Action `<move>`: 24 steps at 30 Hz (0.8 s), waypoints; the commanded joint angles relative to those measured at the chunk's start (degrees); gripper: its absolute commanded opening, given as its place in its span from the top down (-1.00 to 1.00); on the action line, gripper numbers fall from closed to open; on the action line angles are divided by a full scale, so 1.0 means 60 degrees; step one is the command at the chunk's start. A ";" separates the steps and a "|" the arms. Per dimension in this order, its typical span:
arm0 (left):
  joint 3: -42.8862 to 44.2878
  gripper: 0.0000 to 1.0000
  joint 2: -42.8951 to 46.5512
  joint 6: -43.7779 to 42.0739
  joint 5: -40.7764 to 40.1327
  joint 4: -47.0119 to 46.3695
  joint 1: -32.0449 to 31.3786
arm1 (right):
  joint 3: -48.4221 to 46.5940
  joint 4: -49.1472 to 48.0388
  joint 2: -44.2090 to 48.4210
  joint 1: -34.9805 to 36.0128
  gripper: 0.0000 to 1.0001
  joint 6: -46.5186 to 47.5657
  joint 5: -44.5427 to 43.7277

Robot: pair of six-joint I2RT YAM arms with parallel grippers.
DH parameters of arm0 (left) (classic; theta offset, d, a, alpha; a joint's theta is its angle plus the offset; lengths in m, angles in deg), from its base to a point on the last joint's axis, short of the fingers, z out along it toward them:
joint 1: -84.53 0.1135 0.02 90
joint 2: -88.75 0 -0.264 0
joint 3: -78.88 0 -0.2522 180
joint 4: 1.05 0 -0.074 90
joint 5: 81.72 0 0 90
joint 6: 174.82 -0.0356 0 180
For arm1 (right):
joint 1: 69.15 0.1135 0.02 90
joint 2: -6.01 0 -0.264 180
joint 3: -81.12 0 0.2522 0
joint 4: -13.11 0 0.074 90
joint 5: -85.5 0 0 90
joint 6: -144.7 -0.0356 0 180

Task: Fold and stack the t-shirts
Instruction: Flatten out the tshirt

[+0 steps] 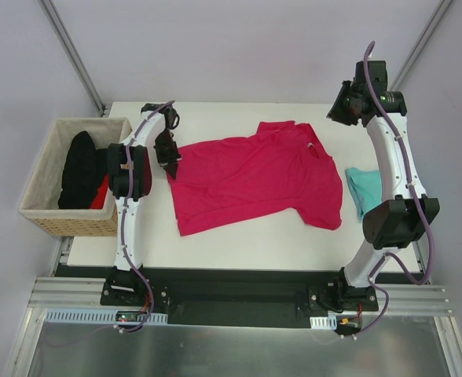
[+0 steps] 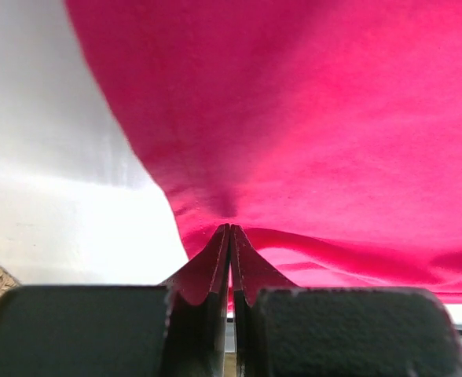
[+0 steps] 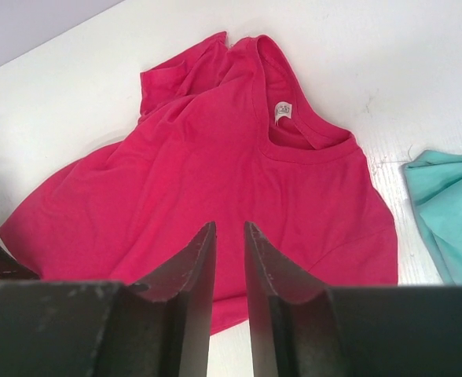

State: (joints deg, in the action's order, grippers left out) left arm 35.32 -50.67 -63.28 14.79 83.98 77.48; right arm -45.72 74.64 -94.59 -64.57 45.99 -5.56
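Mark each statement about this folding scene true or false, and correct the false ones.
1. The left gripper is pinching the pink t-shirt's edge. True.
2. The teal t-shirt lies on top of the pink one. False: it lies beside it, to the right.
3. The right gripper holds the teal t-shirt. False: its jaws are apart and empty.
4. The basket holds dark clothing. True.

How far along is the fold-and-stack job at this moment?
Done: nothing clearly; the pink t-shirt lies spread and wrinkled on the table. In hand: the left gripper is shut on its edge, while the right gripper hovers above, jaws slightly apart, empty. Left: folding the pink one and stacking it with the teal t-shirt at the table's right edge, partly hidden by the right arm.
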 commanded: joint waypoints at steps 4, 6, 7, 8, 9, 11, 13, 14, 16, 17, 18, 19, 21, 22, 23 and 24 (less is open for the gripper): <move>0.0267 1.00 0.0150 -0.0177 -0.0263 0.0413 0.0120 | 0.0169 -0.0198 0.0726 -0.0075 0.52 0.0031 -0.0072; 0.0355 1.00 0.0092 -0.0191 -0.0234 0.0413 0.0164 | 0.0257 -0.0183 0.0784 -0.0075 0.52 0.0031 -0.0087; 0.0384 1.00 0.0091 -0.0192 -0.0249 0.0413 0.0179 | 0.0272 -0.0169 0.0814 -0.0075 0.52 0.0060 -0.0087; 0.0399 1.00 0.0048 -0.0177 -0.0220 0.0413 0.0193 | 0.0286 -0.0125 0.0857 -0.0060 0.52 0.0089 -0.0087; 0.0457 1.00 0.0004 -0.0177 -0.0190 0.0413 0.0222 | 0.0272 -0.0081 0.0901 -0.0089 0.52 0.0118 -0.0101; 0.0516 1.00 -0.0040 -0.0162 -0.0176 0.0383 0.0252 | 0.0257 0.0036 0.1033 -0.0075 0.52 0.0162 -0.0189; 0.0604 1.00 -0.0143 -0.0162 -0.0117 0.0354 0.0266 | 0.0301 0.0080 0.1136 -0.0060 0.52 0.0206 -0.0219; 0.0619 1.00 -0.0187 -0.0148 -0.0073 0.0354 0.0267 | 0.0301 0.0124 0.1180 -0.0089 0.52 0.0236 -0.0277; 0.0736 1.00 -0.0304 -0.0133 0.0043 0.0296 0.0281 | 0.0330 0.0168 0.1341 -0.0075 0.51 0.0265 -0.0307; 0.0765 1.00 -0.0362 -0.0118 0.0102 0.0266 0.0281 | 0.0345 0.0183 0.1399 -0.0075 0.51 0.0251 -0.0365; 0.0896 1.00 -0.0493 -0.0118 0.0146 0.0252 0.0281 | 0.0345 0.0212 0.1501 -0.0075 0.51 0.0265 -0.0380; 0.0970 1.00 -0.0538 -0.0104 0.0263 0.0266 0.0281 | 0.0360 0.0212 0.1546 -0.0075 0.52 0.0251 -0.0380; 0.1189 1.00 -0.0742 -0.0118 0.0351 0.0266 0.0296 | 0.0360 0.0198 0.1648 -0.0075 0.51 0.0265 -0.0409; 0.1263 1.00 -0.0802 -0.0104 0.0439 0.0266 0.0296 | 0.0360 0.0198 0.1750 -0.0075 0.51 0.0236 -0.0395; 0.1278 1.00 -0.0860 -0.0104 0.0454 0.0266 0.0310 | 0.0360 0.0140 0.1780 -0.0075 0.51 0.0250 -0.0366; 0.1293 1.00 -0.0933 -0.0104 0.0498 0.0266 0.0311 | 0.0360 0.0154 0.1824 -0.0046 0.51 0.0250 -0.0351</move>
State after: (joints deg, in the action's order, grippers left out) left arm 40.76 -54.76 -63.41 15.77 84.20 78.86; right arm -43.49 75.54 -87.22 -64.68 46.67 -6.92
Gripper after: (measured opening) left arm 0.002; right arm 0.244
